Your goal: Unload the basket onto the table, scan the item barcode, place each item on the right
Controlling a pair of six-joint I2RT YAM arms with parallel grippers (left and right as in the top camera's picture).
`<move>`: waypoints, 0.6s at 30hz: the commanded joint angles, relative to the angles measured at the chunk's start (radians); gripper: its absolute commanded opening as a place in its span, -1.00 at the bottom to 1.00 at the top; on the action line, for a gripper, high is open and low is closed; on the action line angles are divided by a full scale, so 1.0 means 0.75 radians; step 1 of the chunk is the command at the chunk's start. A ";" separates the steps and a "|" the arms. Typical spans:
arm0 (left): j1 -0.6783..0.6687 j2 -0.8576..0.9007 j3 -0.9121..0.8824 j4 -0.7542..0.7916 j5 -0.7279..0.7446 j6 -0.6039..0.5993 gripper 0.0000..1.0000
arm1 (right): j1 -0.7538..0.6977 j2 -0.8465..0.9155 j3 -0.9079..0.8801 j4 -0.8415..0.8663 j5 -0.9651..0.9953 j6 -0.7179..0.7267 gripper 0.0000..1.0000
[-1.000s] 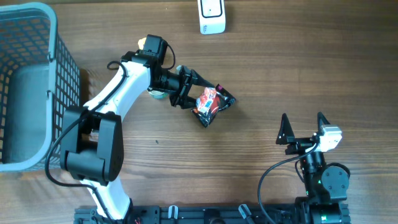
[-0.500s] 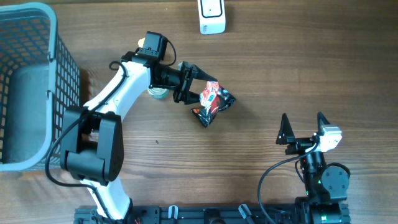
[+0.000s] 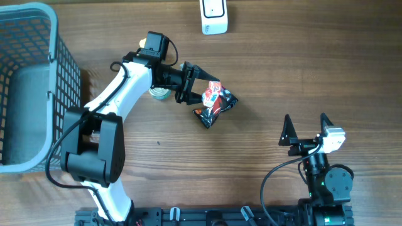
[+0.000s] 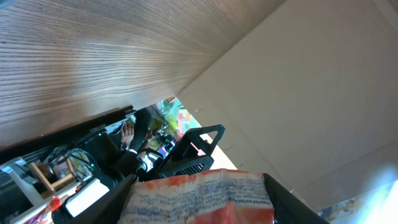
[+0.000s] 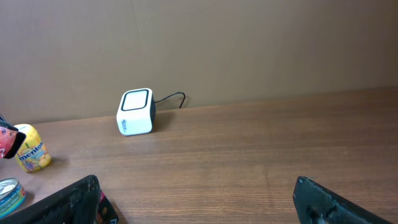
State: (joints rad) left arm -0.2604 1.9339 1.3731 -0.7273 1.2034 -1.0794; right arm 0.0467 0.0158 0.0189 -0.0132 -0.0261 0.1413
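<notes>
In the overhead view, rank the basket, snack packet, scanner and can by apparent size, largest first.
Largest to smallest:
blue basket, by far
snack packet
white scanner, cropped by the frame edge, so unsure against the packet
can, partly under the arm

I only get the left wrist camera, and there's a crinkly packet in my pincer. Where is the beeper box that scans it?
Observer: The white scanner sits at the far edge of the table, beyond the snack packet that the left pincer grips.
Operator: Is my other pincer helping?
Observer: No, the right pincer is open and empty, near the front edge.
Operator: Anything in the way?
Observer: A yellow candy tub stands left of the scanner, off that path.
</notes>
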 commanded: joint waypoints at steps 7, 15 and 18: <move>-0.005 -0.028 0.003 0.023 -0.098 -0.037 0.03 | 0.003 -0.003 -0.011 0.007 -0.017 -0.005 1.00; -0.073 -0.034 0.003 0.142 -0.672 0.009 0.04 | 0.003 -0.003 -0.011 0.007 -0.017 -0.006 1.00; -0.119 -0.042 0.007 0.235 -0.817 0.076 0.06 | 0.003 -0.003 -0.011 0.007 -0.017 -0.005 1.00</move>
State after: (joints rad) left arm -0.3099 1.9335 1.3731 -0.6037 0.8124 -1.0874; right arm 0.0467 0.0158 0.0189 -0.0132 -0.0257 0.1413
